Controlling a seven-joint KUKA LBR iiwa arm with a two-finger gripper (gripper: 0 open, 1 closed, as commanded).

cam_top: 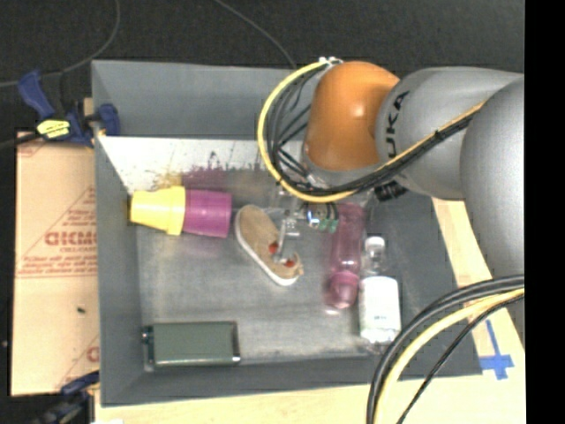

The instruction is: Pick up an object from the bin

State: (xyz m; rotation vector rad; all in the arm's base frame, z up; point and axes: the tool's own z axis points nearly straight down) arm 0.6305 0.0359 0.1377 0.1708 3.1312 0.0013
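Note:
My gripper (288, 235) hangs below the orange wrist cover, near the middle of the bin. Its tip is down over a small tan shoe with a white sole and a small red spot inside. Whether the tip touches that thing I cannot tell. Just to the right lies a pink see-through bottle (343, 259), lengthwise toward the front. To the left, on its side, lies a cup-shaped piece with a yellow end and a purple end (182, 211).
A white bottle with a clear cap (380, 299) lies at the front right, beside the pink one. A dark grey-green flat box (192, 344) rests against the front wall at the left. The arm and its cables cover the bin's back right.

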